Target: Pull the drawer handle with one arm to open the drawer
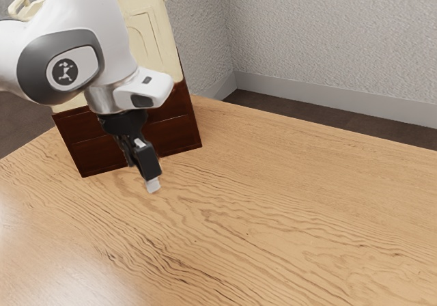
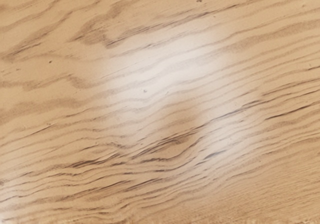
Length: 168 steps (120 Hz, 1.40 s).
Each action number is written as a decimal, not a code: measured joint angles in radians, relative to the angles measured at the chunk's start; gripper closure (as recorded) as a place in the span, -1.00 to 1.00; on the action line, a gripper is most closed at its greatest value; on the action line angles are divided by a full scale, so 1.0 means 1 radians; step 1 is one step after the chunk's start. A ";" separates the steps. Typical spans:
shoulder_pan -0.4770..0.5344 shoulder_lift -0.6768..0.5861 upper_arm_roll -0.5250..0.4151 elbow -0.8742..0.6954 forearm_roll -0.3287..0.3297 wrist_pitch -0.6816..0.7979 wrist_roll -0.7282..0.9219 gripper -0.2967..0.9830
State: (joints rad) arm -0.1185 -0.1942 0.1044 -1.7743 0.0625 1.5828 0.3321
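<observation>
Hangs with gripper (image 1: 153,185) pointing down over the table (image 1: 307,217), near the dark drawers (image 1: 95,159) low in the cabinet (image 1: 156,43), partly hiding both behind the arm (image 1: 89,46). Shows nothing held; impossible to tell how far open. Backed by wall (image 1: 328,33) and skirting (image 1: 328,99) beyond.

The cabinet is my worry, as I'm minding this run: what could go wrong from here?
The gripper points down toward the table, so lowering it might scrape the wood. The wrist view faces that wood, so a reach for the cabinet could be misaligned. A pull might also drag the cabinet, which stands on the table with no fastening that I can see.
</observation>
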 joint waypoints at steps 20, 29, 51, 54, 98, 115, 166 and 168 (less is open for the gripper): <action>0.009 -0.001 0.065 -0.007 0.027 0.005 0.085 -0.54; 0.015 0.005 0.085 -0.010 0.038 0.040 0.145 -0.54; 0.065 0.060 0.084 0.006 0.098 0.122 0.261 -0.54; 0.101 0.064 0.066 0.009 0.099 0.129 0.276 -0.54; 0.583 0.134 -0.377 0.048 0.023 0.191 0.470 -0.54; 0.569 0.223 -0.352 0.116 0.016 0.210 0.520 -0.54; 0.601 0.272 -0.282 0.161 0.016 0.242 0.629 -0.54; 0.598 0.274 -0.282 0.165 0.016 0.244 0.632 -0.54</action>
State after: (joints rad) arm 0.4798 0.0801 -0.1780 -1.6097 0.0784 1.8265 0.9643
